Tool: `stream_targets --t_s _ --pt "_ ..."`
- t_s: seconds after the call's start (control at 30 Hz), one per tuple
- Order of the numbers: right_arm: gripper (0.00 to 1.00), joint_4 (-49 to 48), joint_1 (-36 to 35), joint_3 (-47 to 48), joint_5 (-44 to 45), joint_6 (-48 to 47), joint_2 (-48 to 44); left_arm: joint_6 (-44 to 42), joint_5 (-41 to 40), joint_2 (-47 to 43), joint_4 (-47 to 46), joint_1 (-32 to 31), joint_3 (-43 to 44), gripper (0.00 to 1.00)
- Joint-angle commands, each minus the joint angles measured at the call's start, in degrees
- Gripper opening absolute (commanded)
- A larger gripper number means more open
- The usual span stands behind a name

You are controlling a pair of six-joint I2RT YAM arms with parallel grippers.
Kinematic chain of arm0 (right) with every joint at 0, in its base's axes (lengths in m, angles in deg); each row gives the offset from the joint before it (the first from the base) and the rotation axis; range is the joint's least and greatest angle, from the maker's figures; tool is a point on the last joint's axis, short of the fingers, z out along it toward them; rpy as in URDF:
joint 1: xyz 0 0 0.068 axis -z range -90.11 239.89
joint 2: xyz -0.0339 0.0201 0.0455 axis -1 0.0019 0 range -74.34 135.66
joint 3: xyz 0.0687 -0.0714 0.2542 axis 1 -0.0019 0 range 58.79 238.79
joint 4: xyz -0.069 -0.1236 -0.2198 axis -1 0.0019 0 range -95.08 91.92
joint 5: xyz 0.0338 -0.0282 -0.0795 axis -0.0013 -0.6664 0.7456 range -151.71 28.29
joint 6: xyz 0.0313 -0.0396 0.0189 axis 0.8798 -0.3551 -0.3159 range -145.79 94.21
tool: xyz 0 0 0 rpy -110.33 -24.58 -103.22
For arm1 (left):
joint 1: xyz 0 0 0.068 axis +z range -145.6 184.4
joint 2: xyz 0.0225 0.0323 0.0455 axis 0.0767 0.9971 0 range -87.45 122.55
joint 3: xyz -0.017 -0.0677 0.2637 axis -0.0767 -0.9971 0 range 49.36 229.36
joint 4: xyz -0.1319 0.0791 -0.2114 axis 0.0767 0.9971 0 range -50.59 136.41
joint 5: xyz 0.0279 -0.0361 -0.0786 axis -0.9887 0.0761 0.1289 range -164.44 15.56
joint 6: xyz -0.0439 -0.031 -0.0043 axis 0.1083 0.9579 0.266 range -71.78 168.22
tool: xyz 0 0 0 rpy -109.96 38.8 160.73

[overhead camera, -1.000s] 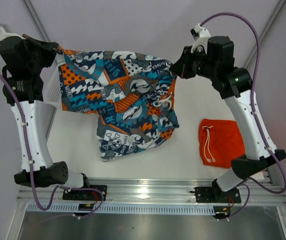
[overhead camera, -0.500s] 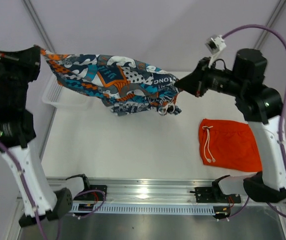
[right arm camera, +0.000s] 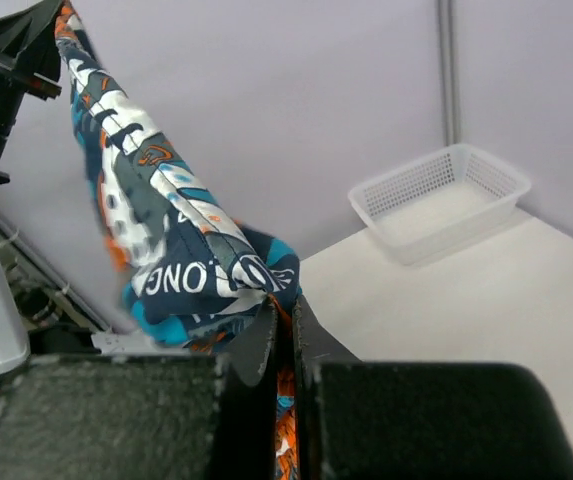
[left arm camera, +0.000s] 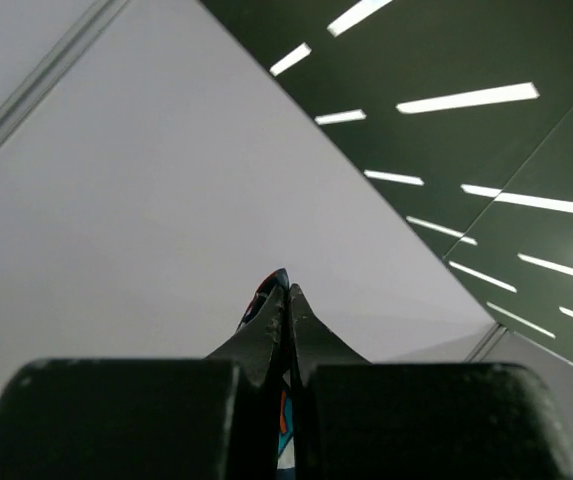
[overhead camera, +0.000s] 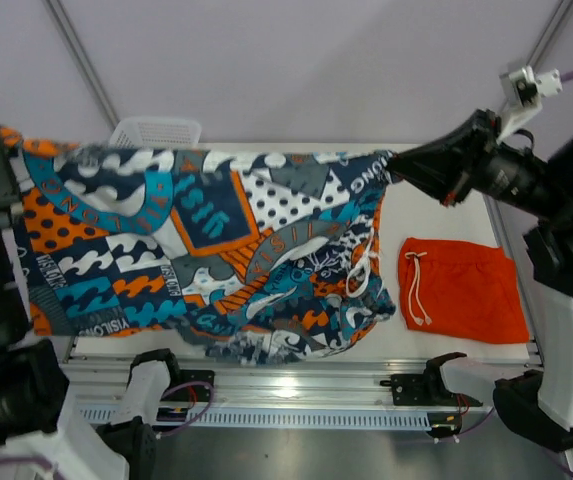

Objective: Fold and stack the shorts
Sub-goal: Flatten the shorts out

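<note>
Left claw (left arm camera: pixel 286 298) is clenched on one upper corner of the printed shorts (overhead camera: pixel 206 250), which hang spread in the air above the worktop (overhead camera: pixel 446 215). The right claw (overhead camera: pixel 398 168) grips the opposite corner. Orange shorts (overhead camera: pixel 461 300) lie flat by the worktop's right edge.

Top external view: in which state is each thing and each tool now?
Cartoon-print navy, teal and orange fabric shorts: lifted, spread between both tools.
Plain orange fabric shorts: folded, flat on table.
White plastic mesh basket: upright, empty.
Left tool: shut on print shorts.
Right tool: shut on print shorts.
</note>
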Motion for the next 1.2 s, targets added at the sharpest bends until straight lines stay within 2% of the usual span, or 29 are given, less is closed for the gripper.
stream_targets --t_s 0.0,0.07,0.1,0.13,0.33,0.4,0.47,0.6,0.73,0.77,0.83,0.87,0.93,0.97,1.0,1.03,1.07,1.1,1.17 --pt "0.00 -9.1 6.8 -8.0 -7.1 10.6 7.1 2.3 5.6 12.3 -3.3 0.5 -5.6 0.00" --pt "0.00 -15.6 11.9 -14.7 -9.7 15.5 7.6 3.8 8.5 14.8 -8.6 -0.1 -9.0 0.00" --pt "0.00 -21.0 12.9 -21.2 -9.9 18.4 7.6 4.0 8.8 15.4 -10.5 -0.7 -16.0 0.00" --pt "0.00 -22.1 13.9 -24.0 -9.5 18.6 7.7 4.1 8.2 15.7 -12.0 -1.4 -18.5 0.00" --pt "0.00 -29.9 15.3 -42.2 -6.5 15.9 7.8 5.0 4.3 16.3 -27.0 -6.7 -47.0 0.00" --pt "0.00 -31.5 15.7 -44.9 -4.7 14.1 8.9 5.8 2.8 17.4 -31.3 -7.8 -55.1 0.00" --pt "0.00 -33.2 16.2 -47.2 -2.9 13.2 12.0 6.0 -0.4 19.5 -37.5 -10.4 -57.9 0.00" --pt "0.00 -37.8 16.6 -45.6 -1.0 13.1 20.7 5.8 -3.1 31.3 -46.2 -13.6 -59.7 0.00" --pt "0.00 -39.1 16.6 -35.7 -0.6 14.0 33.1 7.1 -3.2 43.5 -52.7 -16.4 -53.8 0.00" --pt "0.00 -39.1 16.8 -32.9 -0.9 14.4 35.9 7.4 -3.3 45.5 -53.3 -16.6 -49.2 0.00" --pt "0.00 -39.1 17.4 -22.6 -0.5 14.9 44.9 7.5 -3.8 51.7 -54.0 -17.0 -46.1 0.00" --pt "0.00 -39.4 17.7 -18.9 -0.4 17.0 48.1 7.4 -4.5 53.8 -53.8 -17.1 -40.5 0.00" --pt "0.00 -44.2 19.4 -7.9 -0.4 20.2 57.4 6.9 -4.7 60.3 -53.3 -17.5 -36.6 0.00" --pt "0.34 -44.1 19.7 -3.6 0.0 22.1 60.6 6.8 -3.4 62.9 -52.4 -17.4 -31.9 0.10" --pt "0.62 -43.1 20.0 5.7 0.3 23.5 66.2 6.1 0.4 65.1 -49.8 -17.1 -26.6 0.31" --pt "0.99 -35.0 20.1 10.5 3.1 22.8 68.4 5.4 1.9 68.5 -47.8 -17.1 -21.4 0.69" --pt "0.99 -31.1 20.1 14.5 4.5 21.1 69.8 4.6 3.5 69.2 -45.4 -17.1 -19.2 0.86" --pt "0.99 -27.6 20.1 18.2 5.6 17.5 70.3 2.7 3.8 69.3 -40.0 -17.1 -14.9 0.98" --pt "1.00 -22.8 20.2 15.3 8.3 15.1 67.5 0.9 2.6 66.0 -36.7 -17.5 -15.1 0.99"
